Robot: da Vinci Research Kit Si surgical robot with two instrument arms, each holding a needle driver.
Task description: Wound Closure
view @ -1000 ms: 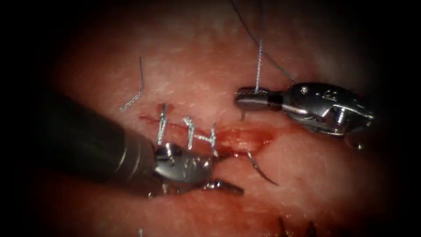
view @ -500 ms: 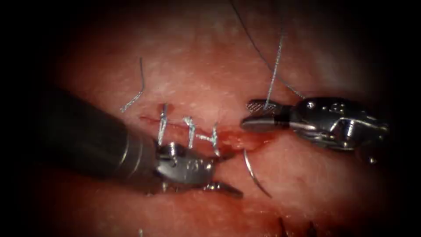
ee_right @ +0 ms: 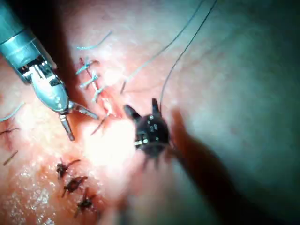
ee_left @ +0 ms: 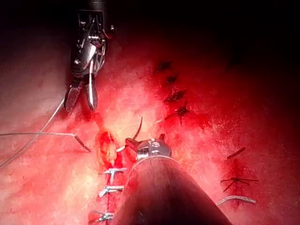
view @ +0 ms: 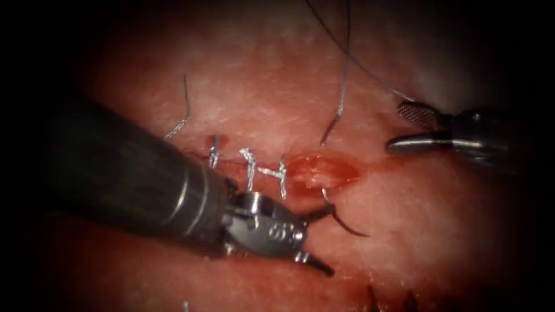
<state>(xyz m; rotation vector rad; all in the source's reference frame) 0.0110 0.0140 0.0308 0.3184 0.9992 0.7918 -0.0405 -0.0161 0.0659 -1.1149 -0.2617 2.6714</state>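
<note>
The left tool has its jaws spread apart on the near side of the cut, with its upper jaw at the needle but not closed on it, so it holds nothing. The needle stands in the tissue at the near edge of the open part of the cut, and its pointed end is free toward the right. The right tool is well to the right, jaws parted and empty. The thread hangs on the far side, its end just beside the cut. Three stitches cross the cut on the left.
</note>
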